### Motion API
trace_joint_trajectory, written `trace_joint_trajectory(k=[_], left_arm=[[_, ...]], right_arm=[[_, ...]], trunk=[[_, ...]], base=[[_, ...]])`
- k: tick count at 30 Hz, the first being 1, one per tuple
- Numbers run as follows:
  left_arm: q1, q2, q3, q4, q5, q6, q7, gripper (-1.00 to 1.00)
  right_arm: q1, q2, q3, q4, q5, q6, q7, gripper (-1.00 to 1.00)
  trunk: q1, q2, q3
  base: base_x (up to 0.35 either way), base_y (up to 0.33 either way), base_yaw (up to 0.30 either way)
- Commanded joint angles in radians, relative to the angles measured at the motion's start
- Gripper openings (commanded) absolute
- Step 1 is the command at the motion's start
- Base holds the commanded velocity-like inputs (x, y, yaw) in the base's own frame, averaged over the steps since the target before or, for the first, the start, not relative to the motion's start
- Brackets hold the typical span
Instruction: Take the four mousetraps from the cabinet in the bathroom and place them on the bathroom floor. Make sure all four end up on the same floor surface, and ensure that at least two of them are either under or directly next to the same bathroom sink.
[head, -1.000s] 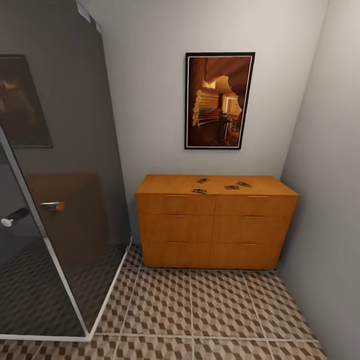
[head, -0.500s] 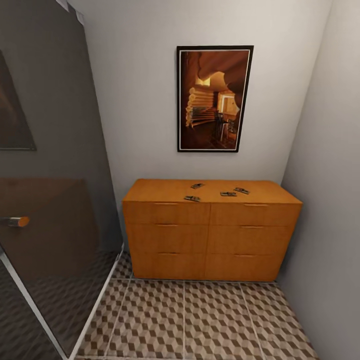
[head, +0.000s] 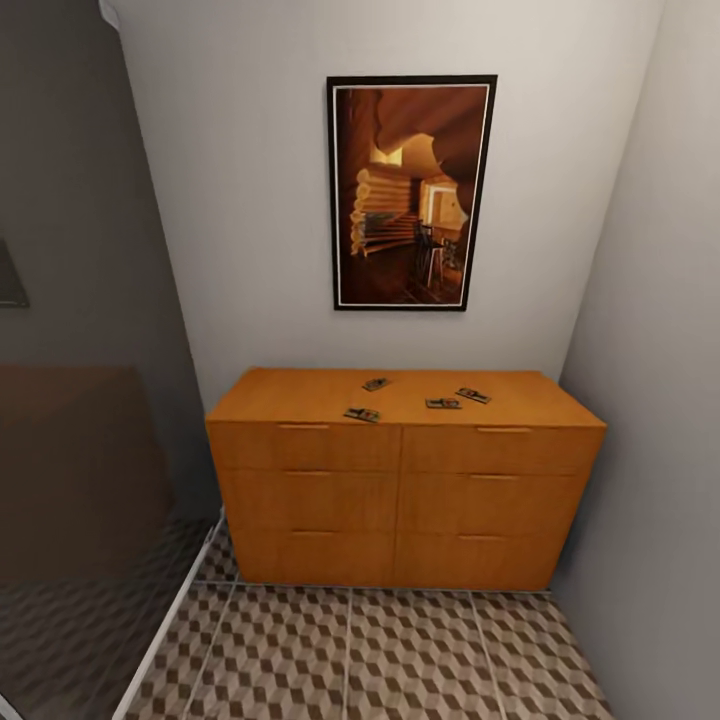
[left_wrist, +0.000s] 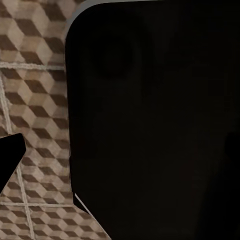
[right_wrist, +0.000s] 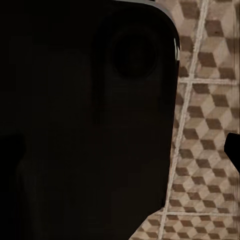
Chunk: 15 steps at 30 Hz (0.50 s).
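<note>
Left gripper: in the left wrist view a black fingertip wedge pokes in at the frame's edge over the patterned tiles, beside a large dark body panel; I cannot tell whether the jaws stand apart or together.
Right gripper: in the right wrist view a dark sliver of finger at the frame's edge, next to the same kind of dark panel; spread or closed, I cannot tell. Nothing visible is held by either.
Mousetraps: four small dark flat pieces on the cabinet's top. One near the front edge, left of centre; one further back; two close together to the right and.
Cabinet: orange-brown wooden unit against the back wall, drawer fronts with slim bar handles, wedged into the corner with the right wall.
Bathroom floor: cube-patterned tiles in front of the cabinet.
Surroundings: framed picture above the cabinet; dark glass shower panel at the left.
Step in hand: likely approaching the cabinet to reach the traps.
Risks: the traps are thin and flat, so fingers may slide over them or push one off the back; the narrow gap between glass panel and right wall could catch an arm or the base.
</note>
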<state>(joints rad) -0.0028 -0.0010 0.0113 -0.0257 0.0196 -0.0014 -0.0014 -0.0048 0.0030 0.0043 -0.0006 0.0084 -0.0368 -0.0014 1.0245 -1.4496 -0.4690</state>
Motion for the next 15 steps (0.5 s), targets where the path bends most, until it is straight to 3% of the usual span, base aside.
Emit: trace_joint_trajectory(k=[1,15], left_arm=[[0.0,0.0,0.001,0.0,0.002,0.0,0.0,1.0],[0.0,0.002,0.001,0.0,0.001,-0.002,0.0,1.0]], right_arm=[[0.0,0.0,0.0,0.001,0.001,-0.003,0.0,1.0],[0.0,0.0,0.0,0.001,0.001,-0.003,0.0,1.0]], trunk=[[0.0,0.0,-0.001],[0.0,0.0,-0.001]], base=[[0.291,-0.218,0.0],[0.268,-0.201,0.0]])
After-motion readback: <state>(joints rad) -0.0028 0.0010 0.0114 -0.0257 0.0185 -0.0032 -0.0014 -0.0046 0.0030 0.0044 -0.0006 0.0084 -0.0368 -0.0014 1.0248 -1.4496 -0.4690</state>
